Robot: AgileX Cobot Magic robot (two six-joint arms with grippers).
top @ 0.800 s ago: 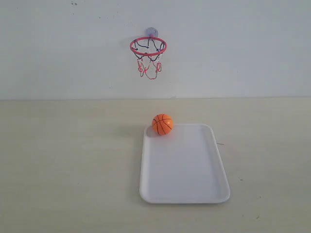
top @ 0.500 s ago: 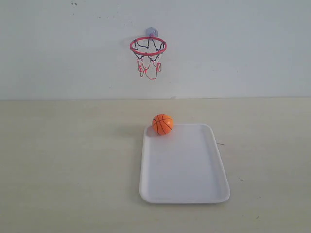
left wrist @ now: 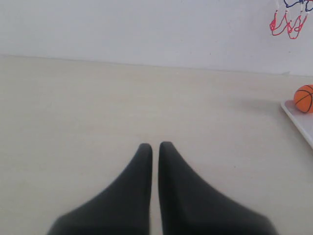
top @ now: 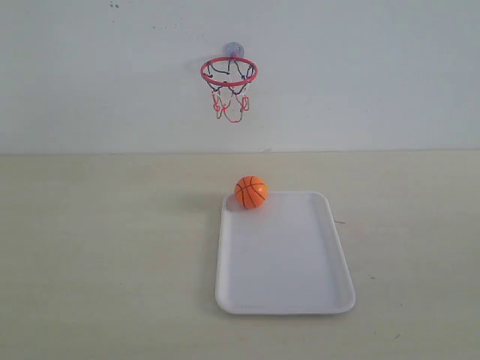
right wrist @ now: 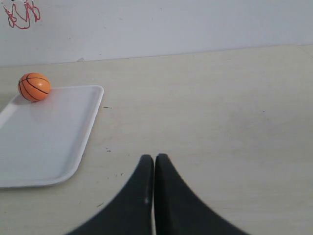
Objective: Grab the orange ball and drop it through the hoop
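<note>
The orange ball (top: 250, 192) rests at the far left corner of a white tray (top: 285, 277); it also shows in the left wrist view (left wrist: 304, 98) and the right wrist view (right wrist: 34, 86). The hoop (top: 229, 72) hangs on the wall above it, red ring level, net (top: 230, 101) below, suction cup (top: 234, 50) behind. Only net strings reach the wrist views (left wrist: 287, 23) (right wrist: 20, 15). My left gripper (left wrist: 155, 146) is shut and empty over bare table, far from the ball. My right gripper (right wrist: 154, 157) is shut and empty, held high, short of the tray and off to its right. Neither arm appears in the exterior view.
The tray (right wrist: 44, 142) lies on a pale beige table (top: 112, 247) backed by a white wall (top: 375, 75). Small dark specks (right wrist: 106, 150) mark the table near the tray.
</note>
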